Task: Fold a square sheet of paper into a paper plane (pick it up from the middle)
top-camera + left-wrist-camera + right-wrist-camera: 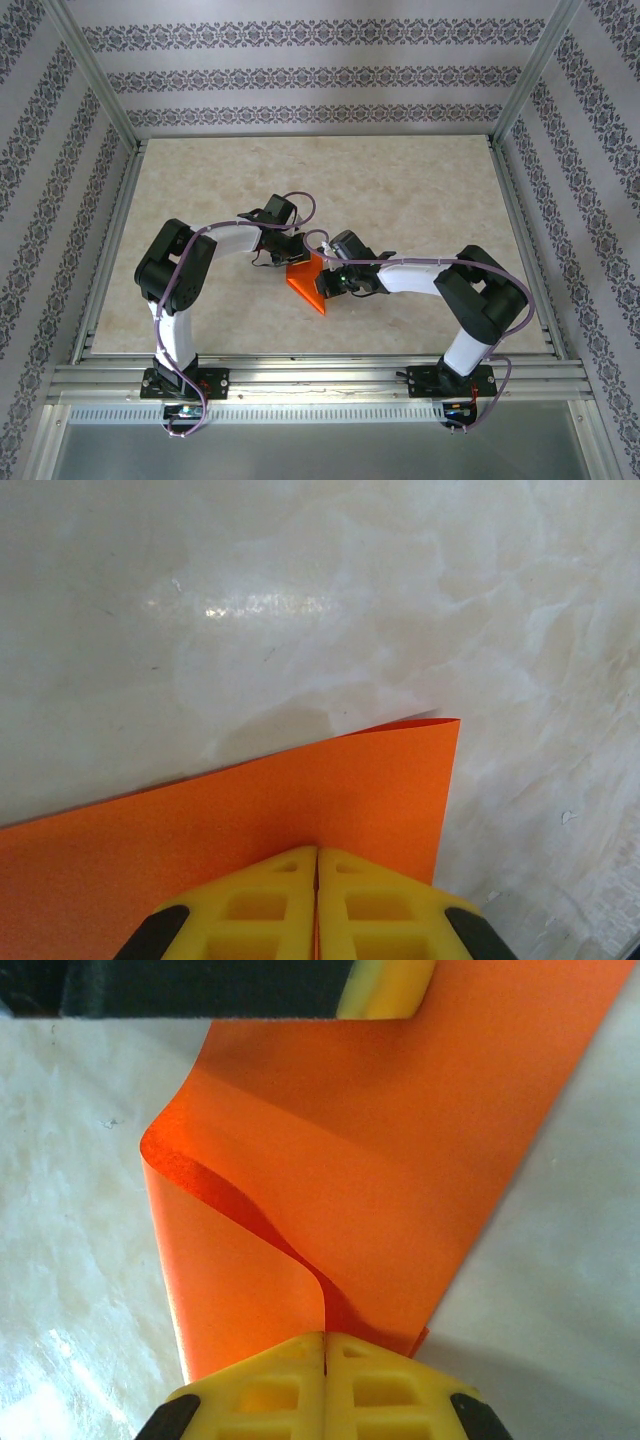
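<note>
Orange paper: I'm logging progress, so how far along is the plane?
Done: both the left gripper and right gripper are shut on the square sheet of paper, which looks lifted. In hand: the sheet bends in a loose curl, no sharp crease visible. Remaining: the centre crease, nose folds and wings.

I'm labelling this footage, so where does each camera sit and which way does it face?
Top external: above, behind the arm bases, looking down on the table; both arms, left tool, right tool.
Left wrist: faces along its shut tool onto the orange paper sheet.
Right wrist: faces along its shut tool onto the curled sheet.
Shared: the sheet.
</note>
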Action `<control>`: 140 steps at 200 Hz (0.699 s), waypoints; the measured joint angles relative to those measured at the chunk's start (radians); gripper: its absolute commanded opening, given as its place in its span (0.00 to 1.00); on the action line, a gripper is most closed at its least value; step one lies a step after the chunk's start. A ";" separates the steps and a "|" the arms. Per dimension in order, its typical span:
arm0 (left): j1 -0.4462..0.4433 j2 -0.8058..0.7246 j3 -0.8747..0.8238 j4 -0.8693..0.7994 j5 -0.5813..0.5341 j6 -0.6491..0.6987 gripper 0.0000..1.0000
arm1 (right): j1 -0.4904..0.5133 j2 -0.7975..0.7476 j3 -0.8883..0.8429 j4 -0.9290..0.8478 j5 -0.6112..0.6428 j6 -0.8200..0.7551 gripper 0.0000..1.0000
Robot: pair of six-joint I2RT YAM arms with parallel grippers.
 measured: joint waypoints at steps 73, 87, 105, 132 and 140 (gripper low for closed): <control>0.000 0.000 0.000 0.000 0.000 0.000 0.10 | 0.000 0.021 0.000 0.008 0.000 0.007 0.00; 0.000 0.000 0.000 0.000 0.000 0.000 0.10 | 0.000 0.021 0.000 0.008 0.000 0.008 0.00; 0.000 0.000 0.000 0.000 -0.001 0.000 0.10 | 0.000 0.021 0.000 0.008 0.000 0.011 0.00; 0.000 -0.002 0.000 0.000 -0.003 -0.002 0.11 | 0.000 0.021 0.000 0.011 0.000 0.015 0.00; 0.000 -0.002 0.000 0.000 -0.004 -0.005 0.11 | 0.000 0.021 0.000 0.011 0.000 0.015 0.00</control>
